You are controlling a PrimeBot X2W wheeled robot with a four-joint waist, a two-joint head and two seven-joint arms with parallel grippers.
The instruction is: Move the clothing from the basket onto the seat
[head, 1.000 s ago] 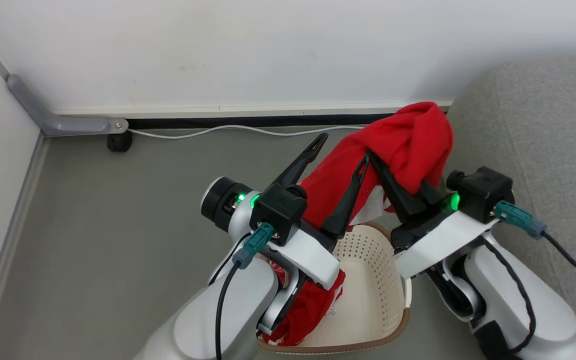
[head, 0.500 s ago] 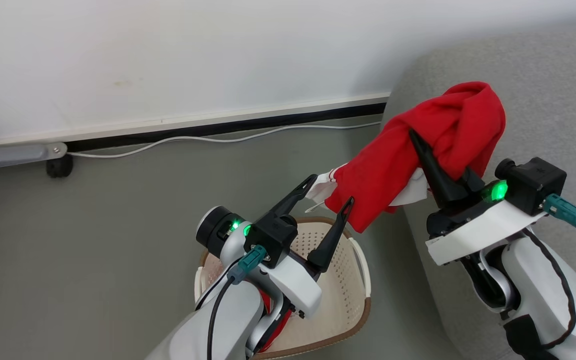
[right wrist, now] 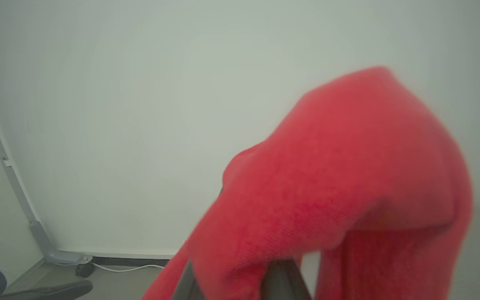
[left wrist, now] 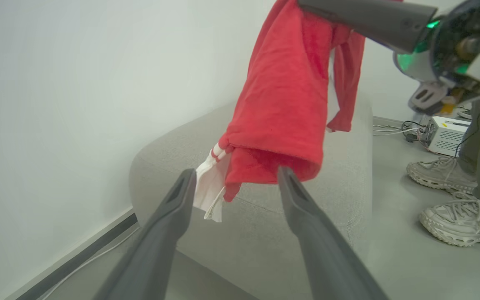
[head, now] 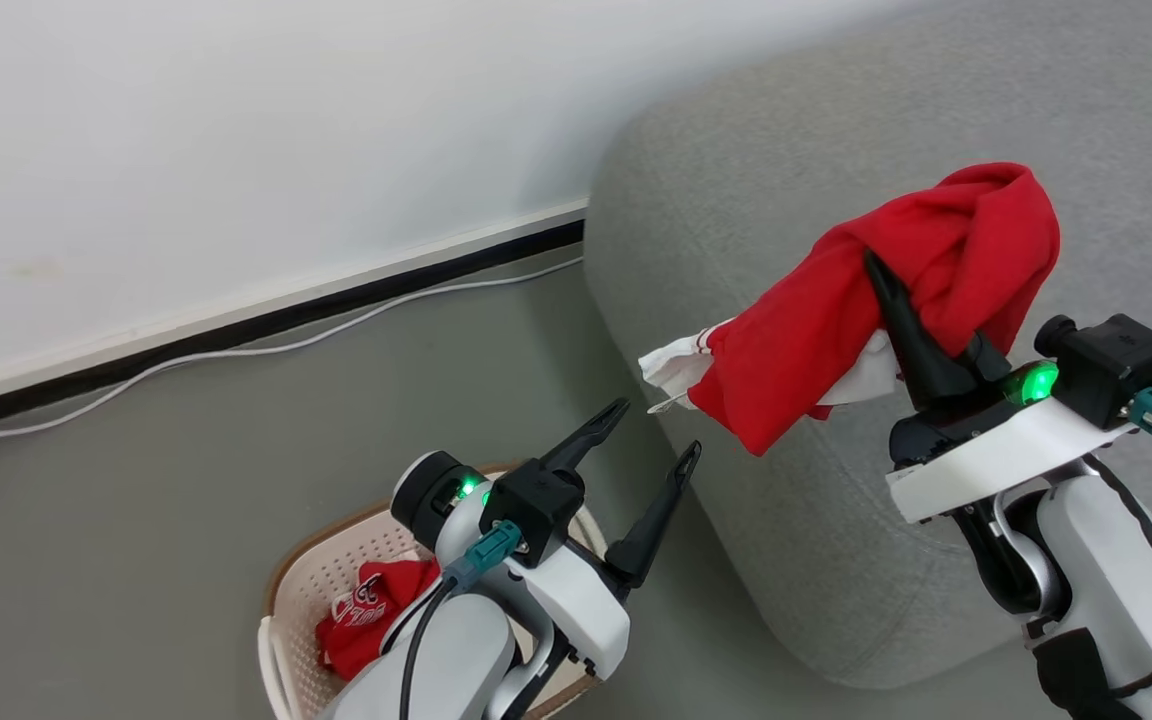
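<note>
My right fingers (head: 904, 312) are clamped on one red garment (head: 796, 340), hanging over the seat (head: 786, 180), not yet set down. My left fingers (head: 658, 505) stand wide, empty. A second garment (head: 366, 615) lies in the basket (head: 281, 600): task unfinished.

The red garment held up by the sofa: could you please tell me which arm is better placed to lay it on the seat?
The right, I'd judge: the right gripper is shut on the red garment beside the sofa, while the left gripper hangs open and empty near the basket.
</note>
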